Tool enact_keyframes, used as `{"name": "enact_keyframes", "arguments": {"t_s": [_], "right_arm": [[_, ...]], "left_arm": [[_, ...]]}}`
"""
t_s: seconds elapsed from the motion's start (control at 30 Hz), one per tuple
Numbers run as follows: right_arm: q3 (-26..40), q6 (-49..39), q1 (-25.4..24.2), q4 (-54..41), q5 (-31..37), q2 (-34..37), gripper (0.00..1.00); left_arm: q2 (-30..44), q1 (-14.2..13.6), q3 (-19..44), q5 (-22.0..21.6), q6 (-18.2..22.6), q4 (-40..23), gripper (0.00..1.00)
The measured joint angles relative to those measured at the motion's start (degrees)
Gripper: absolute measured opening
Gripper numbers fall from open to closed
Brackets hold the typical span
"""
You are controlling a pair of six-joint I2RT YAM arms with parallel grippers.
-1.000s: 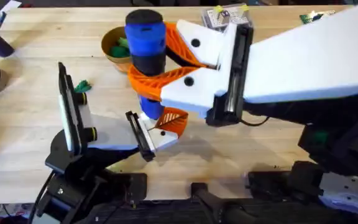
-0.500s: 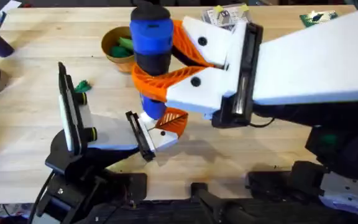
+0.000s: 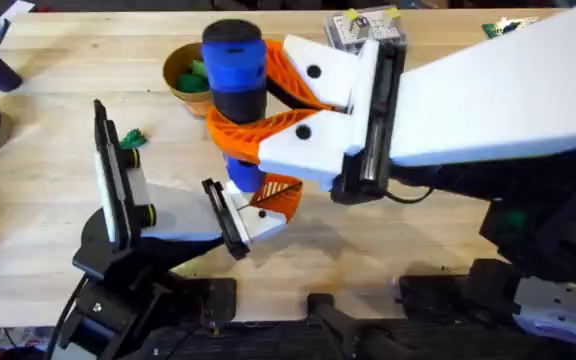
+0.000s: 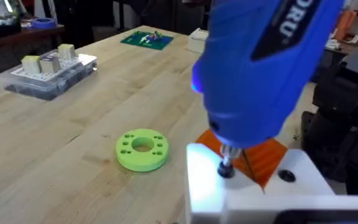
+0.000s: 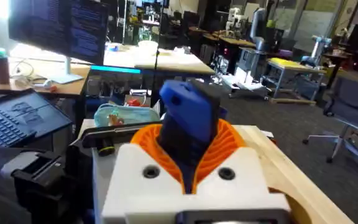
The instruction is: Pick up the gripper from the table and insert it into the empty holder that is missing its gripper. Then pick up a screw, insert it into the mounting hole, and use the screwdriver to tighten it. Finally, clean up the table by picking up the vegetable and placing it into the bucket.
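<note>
Near the middle of the table (image 3: 48, 190), seen from overhead, the screwdriver (image 3: 234, 75) stands upright, its thick blue handle and black cap pointing toward the camera. The right arm's jaws (image 3: 258, 105), large orange lattice fingers on white mounts, are closed around the handle from the right side, gripping it firmly. The narrower blue lower part of the screwdriver reaches down to the gripper (image 3: 280, 193), a small white finger with an orange lattice tip, which sits fitted at the end of the holder (image 3: 173, 215). The holder is a white arm end with flat black plates and round black knobs, rising from a black jointed base at the lower left.

From the left wrist view, the screwdriver's metal tip (image 4: 227, 167) presses down onto a white surface beside an orange lattice part. The left arm's own jaws are closed.

Just behind the screwdriver, toward the far side of the table, sits the bucket (image 3: 185, 72), a small round orange-tan cup with something green inside it. A small green vegetable piece (image 3: 133, 138) lies on the table near the holder's upright black plate. A green ring with holes (image 4: 142, 149) lies flat on the table, and a clear plastic parts box (image 3: 363, 27) rests at the far edge
</note>
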Motion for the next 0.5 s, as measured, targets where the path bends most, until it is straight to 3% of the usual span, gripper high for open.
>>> {"name": "enact_keyframes", "arguments": {"t_s": [0.5], "right_arm": [[0.00,0.20,0.00,-0.34,0.00,0.01,0.048]], "left_arm": [[0.00,0.00,0.00,-0.02,-0.06,0.00,0.018]]}}
